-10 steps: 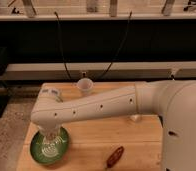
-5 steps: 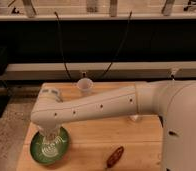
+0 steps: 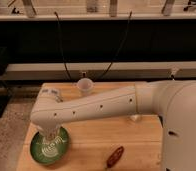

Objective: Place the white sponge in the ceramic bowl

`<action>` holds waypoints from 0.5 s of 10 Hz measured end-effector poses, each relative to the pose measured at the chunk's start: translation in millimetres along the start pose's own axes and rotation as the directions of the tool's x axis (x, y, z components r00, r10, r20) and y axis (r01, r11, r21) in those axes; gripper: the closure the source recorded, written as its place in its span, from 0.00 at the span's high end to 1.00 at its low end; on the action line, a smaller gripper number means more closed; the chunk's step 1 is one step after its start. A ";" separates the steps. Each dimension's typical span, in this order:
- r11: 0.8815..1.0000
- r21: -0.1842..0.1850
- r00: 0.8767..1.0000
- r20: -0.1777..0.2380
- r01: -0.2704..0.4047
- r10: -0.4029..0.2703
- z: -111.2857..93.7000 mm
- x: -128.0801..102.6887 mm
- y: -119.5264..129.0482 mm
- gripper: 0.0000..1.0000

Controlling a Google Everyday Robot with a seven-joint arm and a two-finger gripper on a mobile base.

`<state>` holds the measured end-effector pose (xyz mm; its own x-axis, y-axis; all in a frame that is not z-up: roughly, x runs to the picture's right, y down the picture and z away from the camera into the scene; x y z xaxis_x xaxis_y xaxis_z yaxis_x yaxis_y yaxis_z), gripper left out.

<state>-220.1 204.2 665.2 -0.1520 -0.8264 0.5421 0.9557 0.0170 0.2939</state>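
The gripper (image 3: 50, 144) is lowered into the shallow round dark green glossy ceramic bowl (image 3: 37, 150), over its paler centre; it is shut, but whether it is pinching something cannot be told. The small white sponge cannot be made out with certainty among the pale shapes directly under the gripper. The white robot arm (image 3: 101, 106) is stretched across the light wooden table (image 3: 91, 150). A small white cup (image 3: 84, 86) is seen beyond the gripper, a brown elongated object (image 3: 115, 156) nearer and to its right, and a small pale object (image 3: 135, 118) further right, under the arm's edge.
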 end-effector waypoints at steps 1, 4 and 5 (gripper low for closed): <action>1.000 0.006 1.000 0.004 0.002 -0.002 5.4 -2.5 -2.4 0.00; 1.000 0.029 1.000 0.022 -0.006 0.006 30.5 -11.5 -0.6 0.00; 0.999 0.036 1.000 0.029 -0.010 0.009 39.1 -14.9 -0.1 0.00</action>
<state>-227.8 238.5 687.9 -0.1506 -0.8094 0.5677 0.9474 0.0458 0.3166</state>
